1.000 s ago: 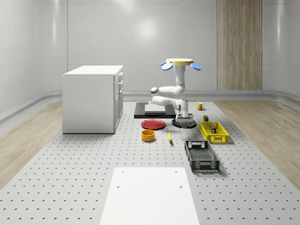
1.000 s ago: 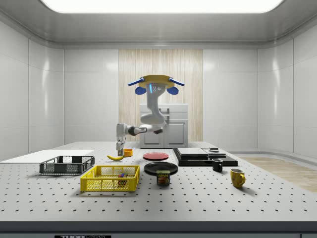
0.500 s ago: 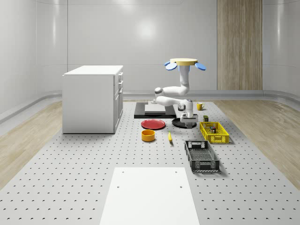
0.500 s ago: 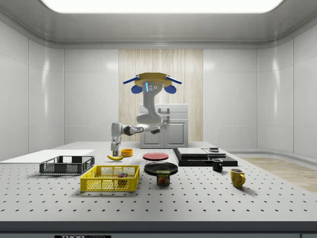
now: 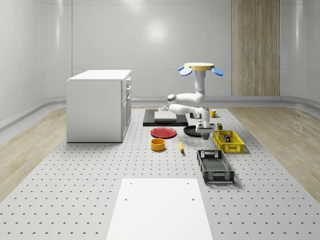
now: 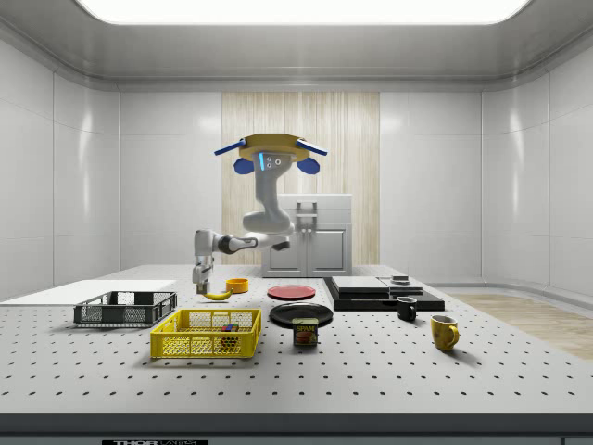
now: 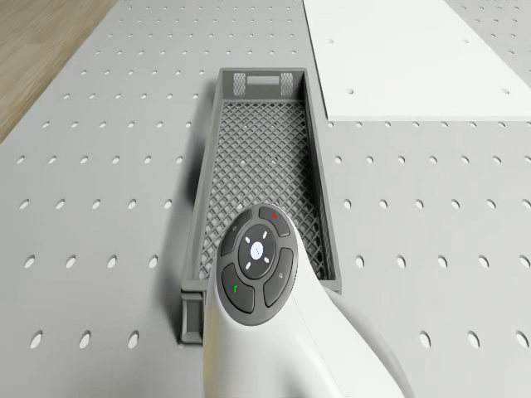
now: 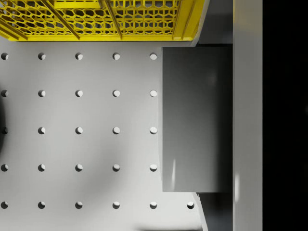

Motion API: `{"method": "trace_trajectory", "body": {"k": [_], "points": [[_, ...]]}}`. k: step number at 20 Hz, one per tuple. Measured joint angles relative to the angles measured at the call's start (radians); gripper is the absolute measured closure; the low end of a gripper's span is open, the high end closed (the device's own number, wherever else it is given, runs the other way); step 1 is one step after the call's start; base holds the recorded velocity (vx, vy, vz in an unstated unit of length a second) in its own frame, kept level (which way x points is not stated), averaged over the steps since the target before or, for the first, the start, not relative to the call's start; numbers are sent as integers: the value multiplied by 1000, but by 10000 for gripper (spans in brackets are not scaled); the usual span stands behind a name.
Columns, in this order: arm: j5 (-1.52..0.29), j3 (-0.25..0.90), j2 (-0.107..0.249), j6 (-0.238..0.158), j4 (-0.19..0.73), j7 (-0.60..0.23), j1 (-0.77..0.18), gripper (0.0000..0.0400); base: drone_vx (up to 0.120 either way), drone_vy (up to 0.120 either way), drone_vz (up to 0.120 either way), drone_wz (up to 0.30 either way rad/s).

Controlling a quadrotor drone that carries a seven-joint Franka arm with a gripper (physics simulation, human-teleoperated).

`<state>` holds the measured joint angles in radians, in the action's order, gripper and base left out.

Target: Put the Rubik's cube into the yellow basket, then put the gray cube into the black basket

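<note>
Gray cube [image 8: 196,118] between fingers [image 8: 248,115].

black basket [image 7: 264,157] matt mesh plastic; arm [image 7: 282,348] glossy white

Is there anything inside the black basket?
No, it is empty. The drone view looks straight down into the black basket and shows bare mesh floor; part of it hides behind the arm.

drone [image 5: 202,67] shifted toward black basket [image 5: 215,166] | gripper [image 5: 205,133] followed
</note>
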<state>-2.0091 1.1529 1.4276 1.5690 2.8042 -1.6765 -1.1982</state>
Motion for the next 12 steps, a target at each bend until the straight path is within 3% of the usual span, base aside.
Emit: {"method": "trace_trajectory", "body": {"k": [12], "points": [[2, 1, 4, 4, 0, -2, -2, 150, 120, 0, 0, 0]]}}
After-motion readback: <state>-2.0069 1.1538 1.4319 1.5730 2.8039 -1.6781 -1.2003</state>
